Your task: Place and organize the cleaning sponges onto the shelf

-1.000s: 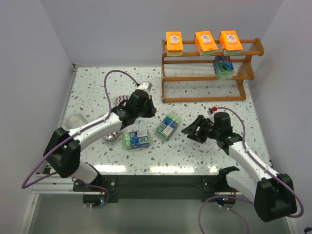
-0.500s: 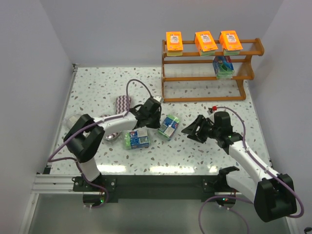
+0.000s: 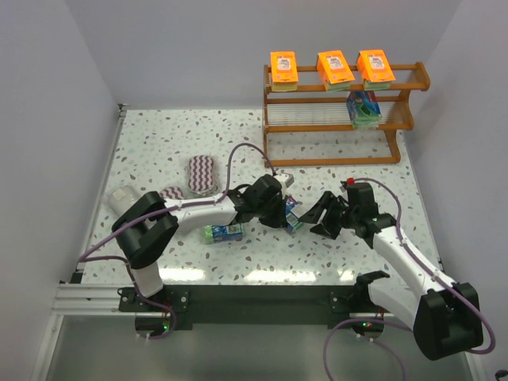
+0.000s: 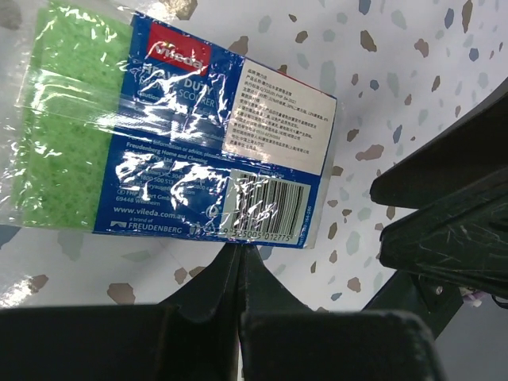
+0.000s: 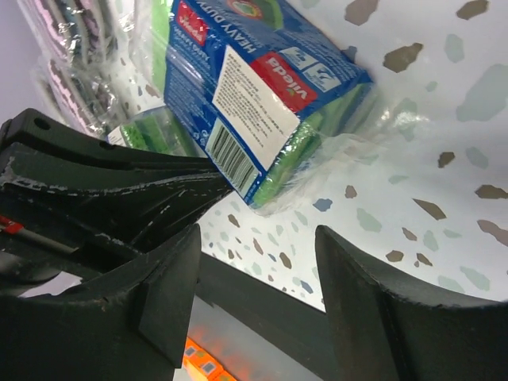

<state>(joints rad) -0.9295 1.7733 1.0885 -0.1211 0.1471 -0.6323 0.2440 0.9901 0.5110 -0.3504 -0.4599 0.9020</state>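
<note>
- Left side of the tabletop (image 3: 159, 143): a purple-white zigzag-pad bag (image 3: 202, 172) and a loose blue-green pack (image 3: 224, 232), apart from both hands.
- Left hand (image 4: 239, 258): fingers pressed together, tips against the barcode edge of the Vileda sponge pack (image 4: 182, 151); impossible to tell whether the wrapper is nipped.
- Between the hands: that pack, long side across the left fingertips, a corner turned toward the right.
- Right hand (image 5: 258, 246): spread wide, empty, just beside the pack and nearer the shelf (image 3: 333, 162); likely the taker.
- Far right: orange packs (image 3: 334, 67) on the top rail, a shelved blue-green pack (image 3: 363, 107) below.
</note>
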